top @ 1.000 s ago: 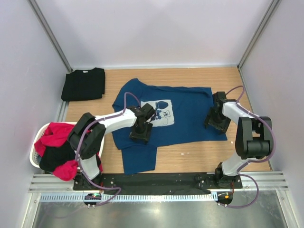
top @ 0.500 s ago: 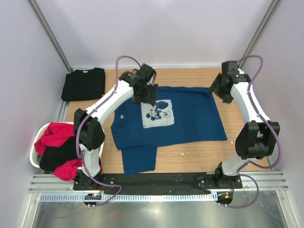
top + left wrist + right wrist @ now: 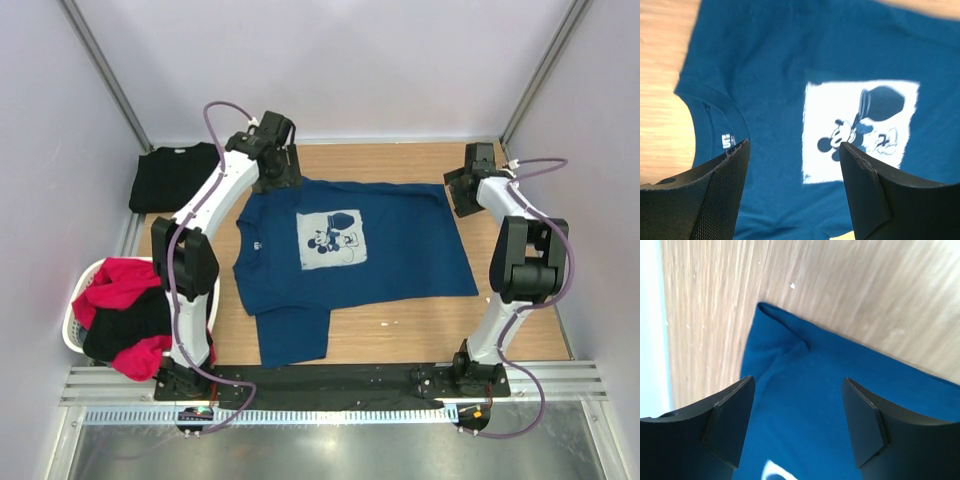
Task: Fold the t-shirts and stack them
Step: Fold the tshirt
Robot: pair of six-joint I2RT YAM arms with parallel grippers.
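As left fingers and right fingers hover spread and empty, the limp, light navy t-shirt looks best pinched at its far corners.

The navy blue t-shirt carries a pale square mouse print; the folded t-shirt is black.

navy tee spread flat, black tee folded
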